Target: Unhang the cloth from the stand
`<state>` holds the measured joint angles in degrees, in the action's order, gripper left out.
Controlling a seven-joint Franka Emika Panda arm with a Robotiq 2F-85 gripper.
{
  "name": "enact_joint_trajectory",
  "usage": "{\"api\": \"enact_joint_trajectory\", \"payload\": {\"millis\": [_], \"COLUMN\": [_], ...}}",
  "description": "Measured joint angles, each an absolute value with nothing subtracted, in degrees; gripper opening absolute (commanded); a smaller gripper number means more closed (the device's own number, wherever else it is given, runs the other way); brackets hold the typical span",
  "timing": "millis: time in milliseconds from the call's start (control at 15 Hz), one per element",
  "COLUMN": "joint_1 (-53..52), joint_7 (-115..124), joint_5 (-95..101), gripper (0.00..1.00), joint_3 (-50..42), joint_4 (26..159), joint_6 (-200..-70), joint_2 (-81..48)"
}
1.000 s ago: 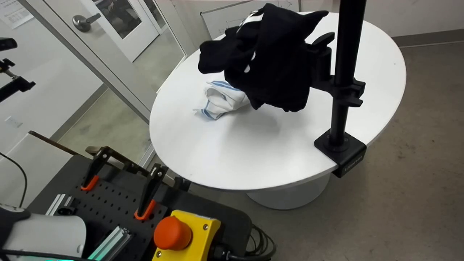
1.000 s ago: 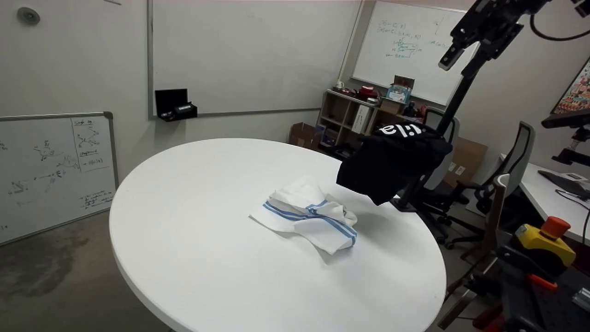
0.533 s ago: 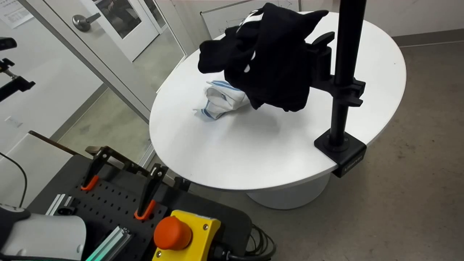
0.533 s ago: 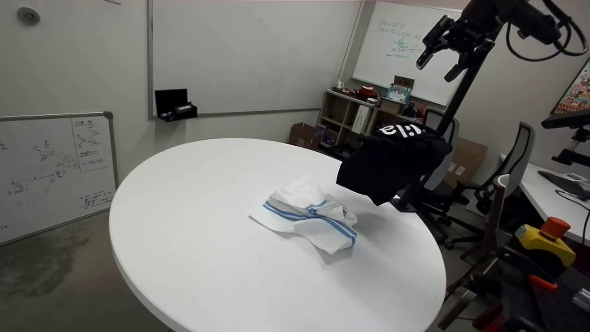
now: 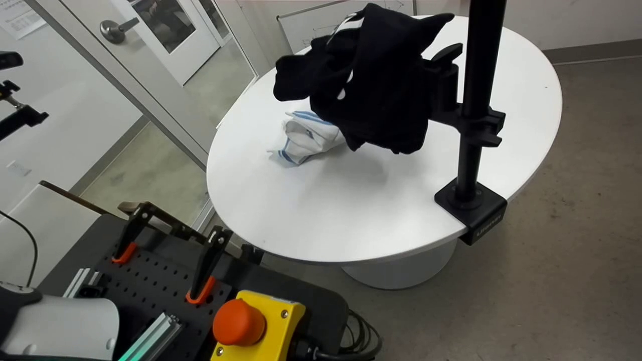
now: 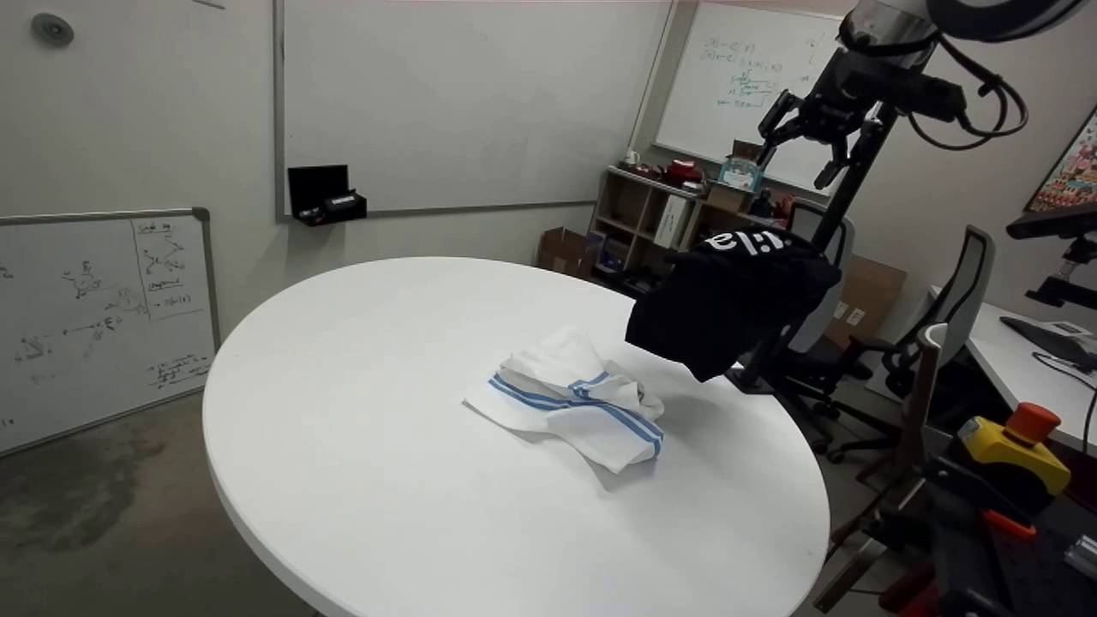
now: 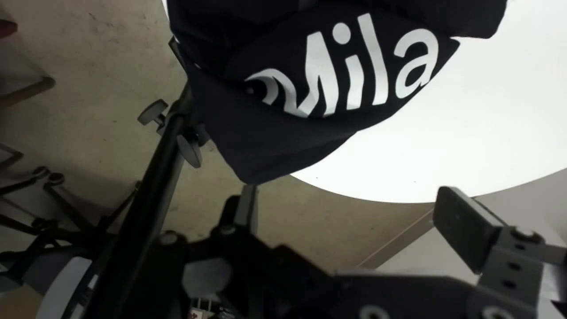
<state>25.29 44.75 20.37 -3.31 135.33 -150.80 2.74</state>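
A black cloth with white lettering hangs bunched on the stand's side arm, above the table; it shows in both exterior views (image 5: 381, 95) (image 6: 728, 296) and in the wrist view (image 7: 283, 141). The stand is a black pole (image 5: 481, 75) (image 6: 847, 193) clamped at the table edge; the wrist view shows it at the left (image 7: 153, 195). My gripper (image 6: 795, 168) is open and empty, above the cloth and close to the pole. In the wrist view its fingers (image 7: 347, 197) are wide apart, with the cloth's lower corner near the left fingertip. The hanging point is hidden by the cloth.
A crumpled white cloth with blue stripes (image 5: 308, 138) (image 6: 574, 403) lies on the round white table (image 5: 281, 215) (image 6: 360, 411). A black bench with clamps (image 5: 205, 265) and a yellow emergency-stop box (image 5: 273, 321) (image 6: 1016, 446) stands beside the table.
My gripper has moved down and to the left in an exterior view, from the top right corner to above the black cloth. The fingers stay open. Both cloths have not moved.
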Motion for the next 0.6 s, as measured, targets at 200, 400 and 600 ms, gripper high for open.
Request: {"api": "enact_joint_trajectory", "payload": {"millis": [200,400,600], "joint_1": [22.2,18.9,16.4], "joint_7": [44.8,43.3,43.3], "joint_5": [18.0,12.6,10.0], "gripper": [1.00,1.00,1.00], "joint_3": [-6.1,-7.7,-8.9], "joint_4": [133.1,131.8,130.7], "joint_6": [-149.7,-149.2,-149.2], "joint_2": [-1.3,-4.4,-6.8]}}
